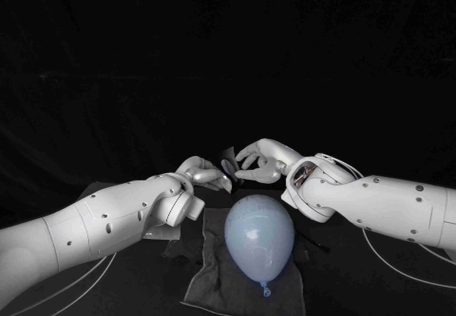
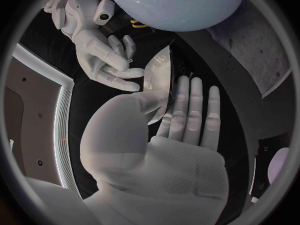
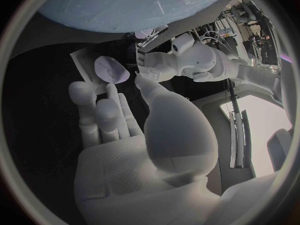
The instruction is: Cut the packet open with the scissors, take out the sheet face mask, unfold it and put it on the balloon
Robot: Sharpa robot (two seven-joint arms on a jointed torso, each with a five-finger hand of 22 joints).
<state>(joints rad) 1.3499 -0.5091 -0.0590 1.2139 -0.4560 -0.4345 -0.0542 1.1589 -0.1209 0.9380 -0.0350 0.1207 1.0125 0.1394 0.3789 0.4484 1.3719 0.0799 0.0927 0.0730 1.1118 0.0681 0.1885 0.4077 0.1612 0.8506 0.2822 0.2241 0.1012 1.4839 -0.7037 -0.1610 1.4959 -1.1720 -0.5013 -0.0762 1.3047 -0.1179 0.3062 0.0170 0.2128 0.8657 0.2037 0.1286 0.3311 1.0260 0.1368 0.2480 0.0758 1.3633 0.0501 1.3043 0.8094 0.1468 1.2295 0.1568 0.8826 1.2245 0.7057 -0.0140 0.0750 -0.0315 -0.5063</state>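
Note:
A pale blue balloon (image 1: 257,236) lies on a grey cloth (image 1: 211,283) in the middle of the table, knot towards me. Just beyond it the silvery packet (image 1: 228,164) stands upright in the air between my two hands. My left hand (image 1: 203,174) pinches the packet (image 2: 159,77) between thumb and fingers. From the other side, my right hand (image 1: 258,164) is closing on the packet's (image 3: 95,68) edge with its fingertips. In the left wrist view the right hand (image 2: 105,55) touches the packet's rim, with the balloon (image 2: 175,5) beyond it. The left hand (image 3: 164,66) and balloon (image 3: 125,5) show in the right wrist view.
A thin dark object (image 1: 317,246) lies by the cloth's right edge; I cannot tell what it is. The black table (image 1: 380,283) runs on to either side of the cloth.

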